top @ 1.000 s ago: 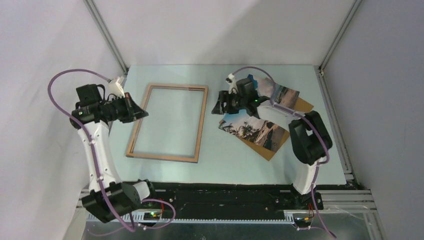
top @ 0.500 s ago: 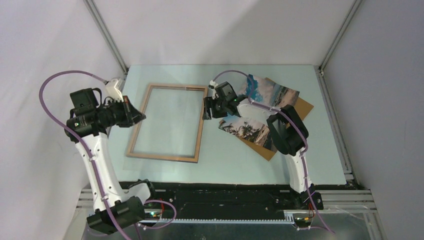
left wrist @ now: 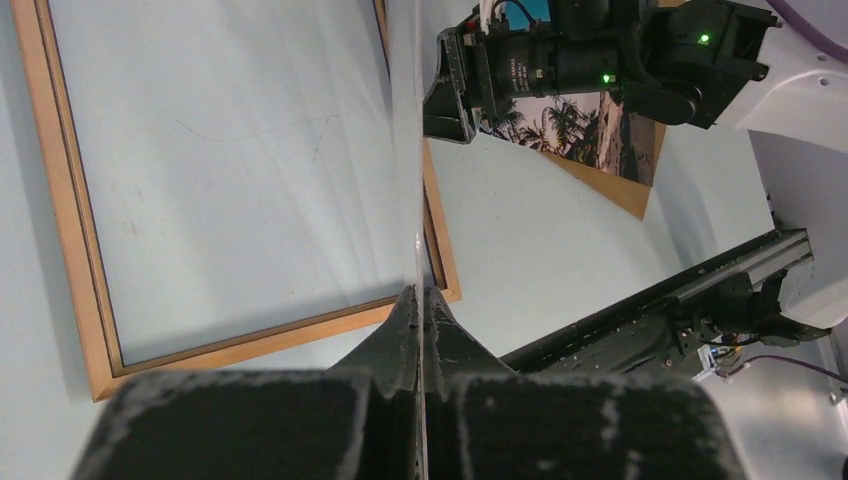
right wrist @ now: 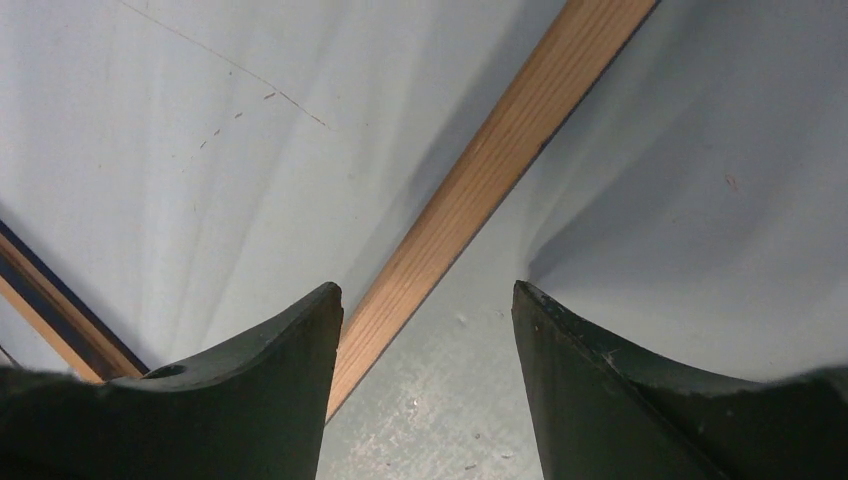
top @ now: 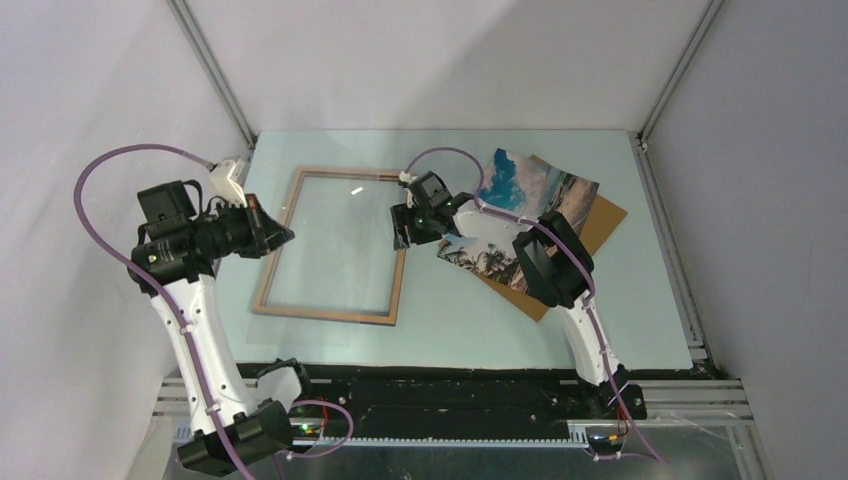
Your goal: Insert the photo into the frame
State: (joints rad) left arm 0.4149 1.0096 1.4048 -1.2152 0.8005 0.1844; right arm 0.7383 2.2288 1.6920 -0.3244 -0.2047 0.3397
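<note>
The frame (top: 400, 270) lies flat on the table left of centre, wood-brown face up, also seen in the left wrist view (left wrist: 70, 200). The photo (top: 530, 180), a beach print, lies picture up at the right on a brown backing board (top: 608, 215); my right arm crosses its middle. My right gripper (top: 400, 226) hangs open just over the frame's right rail (right wrist: 500, 150), with nothing between its fingers (right wrist: 428, 290). My left gripper (top: 283, 232) is shut (left wrist: 420, 292) on a thin clear pane (left wrist: 418, 150), held over the frame's left side.
The clear pane (top: 355, 190) spreads over most of the frame opening and shows a glint. The backing board's near corner (top: 545, 308) sticks out below the photo. White walls and metal rails close off the table's back and sides.
My right gripper has swung left from above the photo to the frame's right rail. The left arm's elbow has shifted toward the near edge; its gripper keeps the pane.
</note>
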